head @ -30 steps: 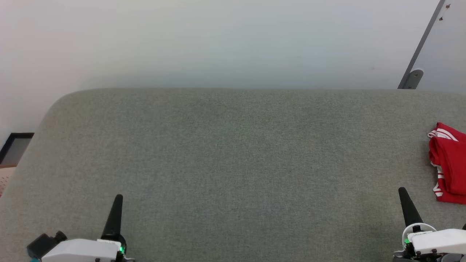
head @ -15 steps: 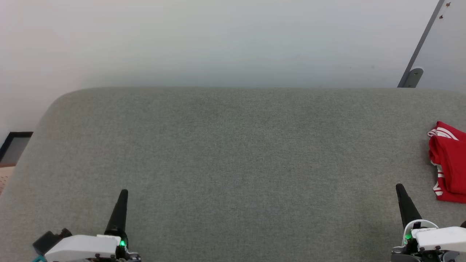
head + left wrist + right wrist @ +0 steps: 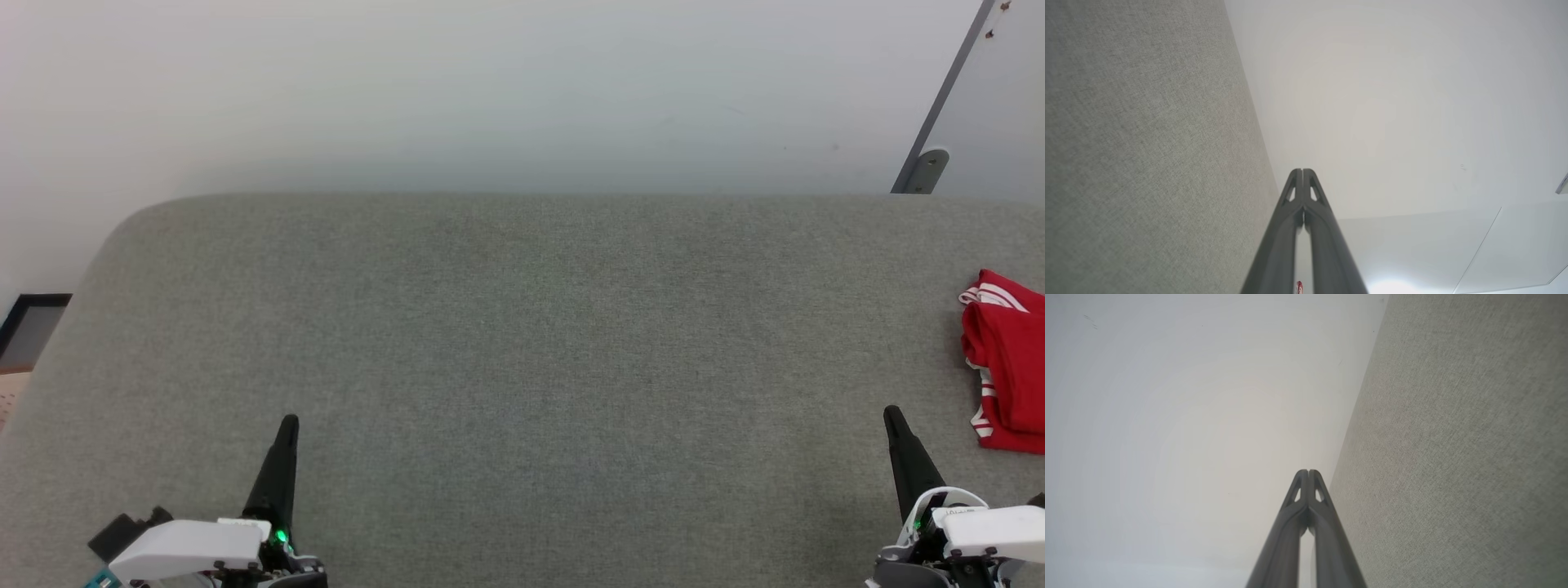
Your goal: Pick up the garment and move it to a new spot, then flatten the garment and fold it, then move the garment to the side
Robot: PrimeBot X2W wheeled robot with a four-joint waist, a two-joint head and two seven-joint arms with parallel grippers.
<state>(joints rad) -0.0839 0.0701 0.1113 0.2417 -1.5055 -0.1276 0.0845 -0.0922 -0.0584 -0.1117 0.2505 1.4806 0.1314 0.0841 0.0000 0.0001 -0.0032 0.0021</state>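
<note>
Grey fabric-covered counter (image 3: 522, 343): folded red garment (image 3: 1008, 367) at its right edge, 1 o'clock from the nearer right claw (image 3: 894, 420); this and the left claw (image 3: 286, 429) are pinched together, empty.

Background stuff, fwiw: big grey-green woven fabric surface (image 3: 522, 367) takes up most of the head view, rounded corner at far left, no wrinkles afaict. Behind it a plain white wall (image 3: 490, 90). Top right there's a thin dark bar (image 3: 949, 90) running diagonally, w/ a small grey metal foot (image 3: 929, 167) just above the fabric's back edge, and a pale panel (image 3: 1012, 122) to the right of it. Far left edge: a dark-framed thing (image 3: 33, 327), can't tell what, plus a tan dotted bit (image 3: 10, 400) below it.
</note>
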